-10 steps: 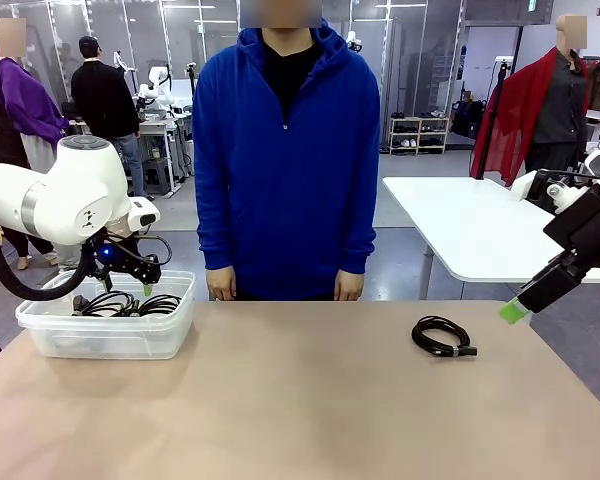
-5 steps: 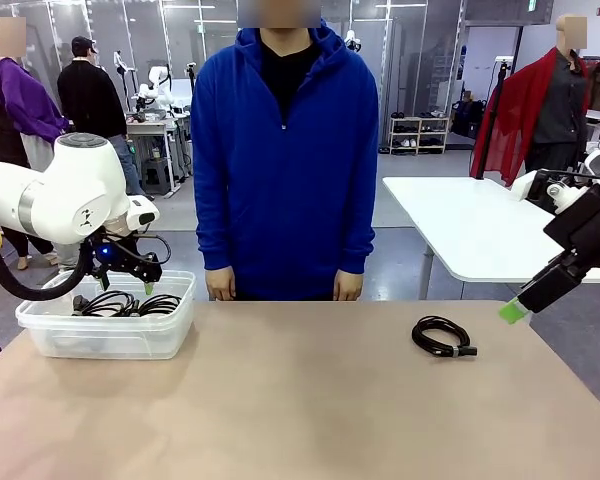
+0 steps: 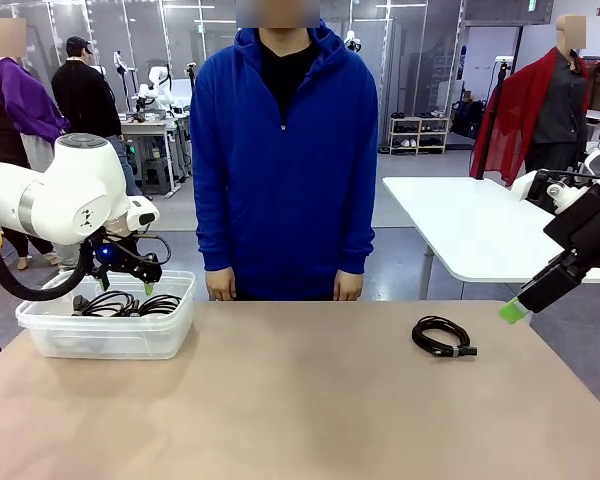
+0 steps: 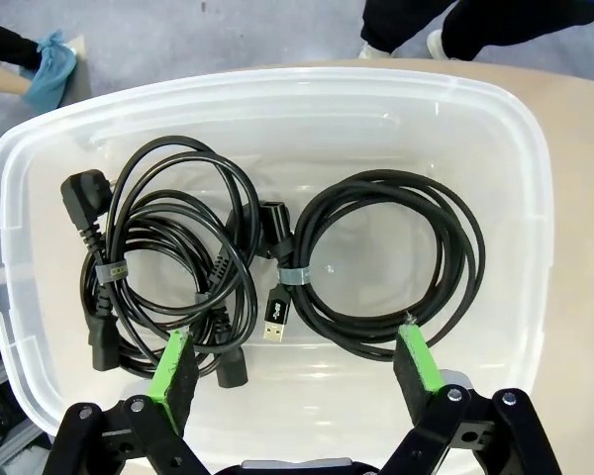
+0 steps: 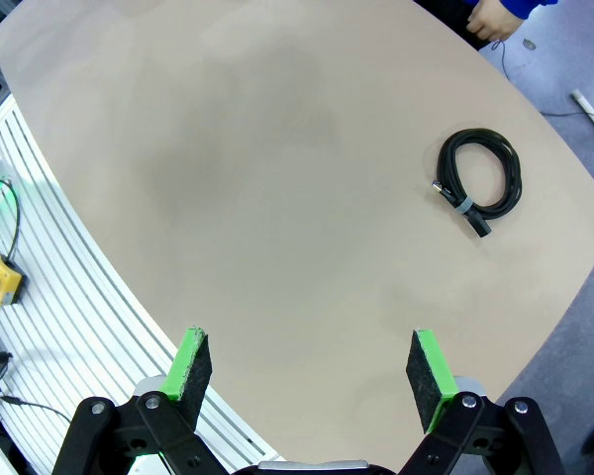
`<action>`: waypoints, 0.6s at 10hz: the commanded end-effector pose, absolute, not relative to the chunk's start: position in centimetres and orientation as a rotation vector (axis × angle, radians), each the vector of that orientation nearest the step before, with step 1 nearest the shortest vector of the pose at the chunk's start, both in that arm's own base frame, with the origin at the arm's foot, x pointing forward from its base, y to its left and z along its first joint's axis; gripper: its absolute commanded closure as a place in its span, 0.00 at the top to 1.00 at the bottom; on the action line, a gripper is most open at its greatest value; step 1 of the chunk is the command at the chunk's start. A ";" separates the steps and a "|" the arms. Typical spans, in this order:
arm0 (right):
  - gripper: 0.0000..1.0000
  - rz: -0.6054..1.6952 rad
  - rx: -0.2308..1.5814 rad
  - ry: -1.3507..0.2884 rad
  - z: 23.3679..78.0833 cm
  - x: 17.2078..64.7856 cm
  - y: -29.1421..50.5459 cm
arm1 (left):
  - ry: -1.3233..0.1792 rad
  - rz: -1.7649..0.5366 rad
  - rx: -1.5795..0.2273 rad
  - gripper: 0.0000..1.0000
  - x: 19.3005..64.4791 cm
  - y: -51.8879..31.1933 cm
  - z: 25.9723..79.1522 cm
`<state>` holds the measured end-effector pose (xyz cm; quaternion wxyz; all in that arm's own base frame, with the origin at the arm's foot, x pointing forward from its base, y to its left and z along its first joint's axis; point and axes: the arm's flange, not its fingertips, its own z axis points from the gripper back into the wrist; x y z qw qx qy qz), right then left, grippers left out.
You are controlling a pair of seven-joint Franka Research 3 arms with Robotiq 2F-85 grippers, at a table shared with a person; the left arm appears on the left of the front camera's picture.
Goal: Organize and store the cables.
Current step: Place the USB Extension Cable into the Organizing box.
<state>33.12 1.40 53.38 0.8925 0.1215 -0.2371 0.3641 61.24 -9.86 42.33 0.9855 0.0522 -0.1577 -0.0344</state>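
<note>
The worktop (image 3: 280,400) carries a clear plastic bin (image 3: 40,335) at its far left. Three coiled cables already lie in it, two power cords piled together and the USB cable (image 4: 465,257) beside them. The one loose coil (image 3: 418,335) lies on the bare right half, well apart from the bin, its plug end pointing right. It sits down and to the left of the right claw (image 3: 513,310), which hangs released and empty past the right edge, so the right arm is much the nearer. The left claw (image 3: 123,290) hovers over the bin, jaws spread and holding nothing. Compared with a second ago, both arms and the loose coil stand where they did.
</note>
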 end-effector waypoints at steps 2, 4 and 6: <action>1.00 0.752 0.237 -0.483 53.3 33.1 1.4 | -0.320 -0.069 0.108 1.00 61.5 -9.9 42.3; 1.00 0.752 0.237 -0.483 53.3 33.1 1.4 | -0.317 -0.069 0.105 0.97 61.2 -9.9 42.3; 1.00 0.752 0.237 -0.483 53.3 33.1 1.4 | -0.342 -0.199 0.056 1.00 59.8 -10.3 44.1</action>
